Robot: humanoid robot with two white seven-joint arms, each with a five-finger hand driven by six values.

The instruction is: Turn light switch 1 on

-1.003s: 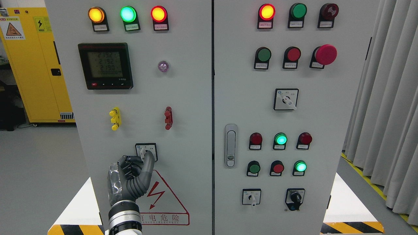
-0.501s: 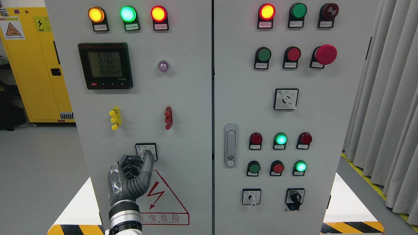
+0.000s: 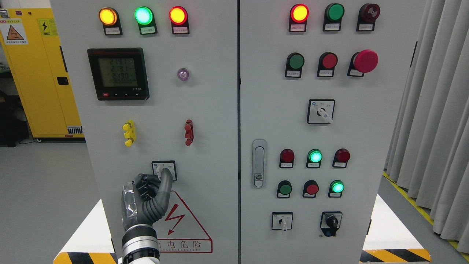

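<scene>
Left hand (image 3: 148, 200) is raised against the lower part of the left cabinet door (image 3: 212, 110), arm entering from the bottom edge. Fingers are curled together and clamped on the knob of the rotary switch (image 3: 164, 171), thumb on its right side, other fingers on its left. The switch sits low on the left door, above the red warning triangle (image 3: 183, 223) and below the yellow (image 3: 129, 133) and red (image 3: 188, 132) handles. The right hand is not in view.

Progress, as judged: reach and grasp are done; the turn itself appears outstanding. The knob's pointer is largely covered by the fingers, so its position cannot be read, and no lamp can be tied to this switch from here.

Surroundings: meter (image 3: 118, 74) and three lit lamps above on the left door; the right door carries push buttons, a red mushroom stop (image 3: 364, 61), three further rotary switches and a door latch (image 3: 259, 163). All are well apart from the hand. A yellow cabinet (image 3: 40, 73) stands behind at left, curtains (image 3: 432, 117) at right.

Obstructions: none seen around the switch
</scene>
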